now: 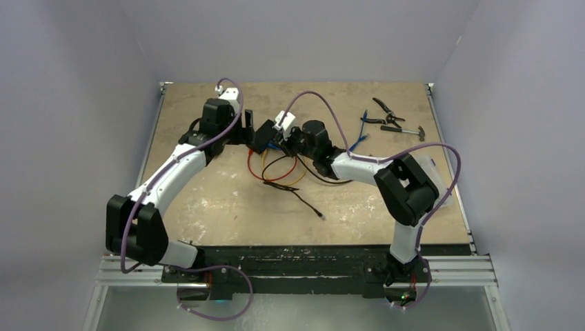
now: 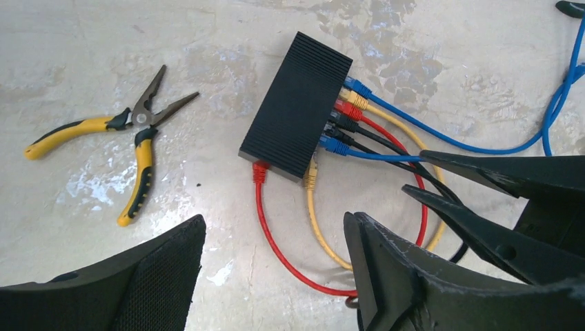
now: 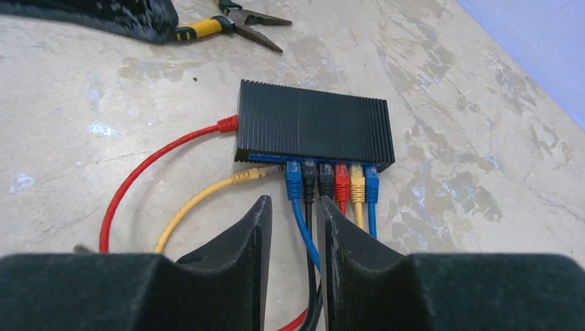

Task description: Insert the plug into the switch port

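- Above the beige table [image 1: 234, 214], your left gripper [image 2: 274, 221] hangs tilted down, fingers [image 2: 159, 276] wide apart; the flat black ribbed switch box [image 2: 296, 103] lies just ahead.
- Your right gripper [image 3: 295, 201] sits low, fingers [image 3: 234, 248] slightly apart, facing that box's long edge.

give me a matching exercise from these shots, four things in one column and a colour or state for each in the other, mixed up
Things:
1. switch
2. pliers
3. left end effector
4. cable at the switch's short end

Colour or state:
a. red
b. open, nothing held
c. black, ribbed top
d. yellow and black handles, jaws apart

Pairs: 1-c, 2-d, 3-b, 4-a
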`<state>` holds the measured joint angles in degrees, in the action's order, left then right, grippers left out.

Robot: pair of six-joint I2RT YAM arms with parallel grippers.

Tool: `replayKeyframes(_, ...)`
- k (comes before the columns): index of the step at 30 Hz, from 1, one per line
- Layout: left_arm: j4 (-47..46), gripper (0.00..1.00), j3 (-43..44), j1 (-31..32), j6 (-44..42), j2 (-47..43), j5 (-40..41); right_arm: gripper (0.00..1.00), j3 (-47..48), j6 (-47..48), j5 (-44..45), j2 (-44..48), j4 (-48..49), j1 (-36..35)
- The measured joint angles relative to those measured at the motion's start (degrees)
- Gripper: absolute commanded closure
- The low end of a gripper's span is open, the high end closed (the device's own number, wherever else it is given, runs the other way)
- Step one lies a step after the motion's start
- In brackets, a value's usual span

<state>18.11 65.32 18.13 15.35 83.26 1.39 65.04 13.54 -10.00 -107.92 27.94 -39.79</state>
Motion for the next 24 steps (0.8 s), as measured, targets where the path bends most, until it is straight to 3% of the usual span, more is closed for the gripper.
replayKeyframes(6, 1.8, 0.24, -2.6, 0.0, 0.6, -4.6, 1.9, 0.57, -5.7, -0.7, 1.3, 6.2, 0.1, 0.0)
replayKeyframes(11, 5.5, 0.14, -3.6, 0.0, 1.2, -10.4, 5.7, 0.35, -11.1, -2.4, 5.5, 14.8, -0.9, 0.7)
replayKeyframes(15, 7.6, 0.06, -3.6, 0.0, 1.9, -18.7, 11.4, 0.19, -15.2, -4.4, 12.7, 25.5, -2.1, 2.3)
replayKeyframes(20, 9.4, 0.02, -3.3, 0.0, 2.6, -28.3, 18.7, 0.02, -19.2, -6.7, 24.4, 41.9, -5.2, 4.0)
replayKeyframes(24, 11.5, 0.01, -3.3, 0.0, 2.6, -35.3, 24.4, 0.01, -20.8, -7.7, 32.5, 54.1, -8.3, 4.2)
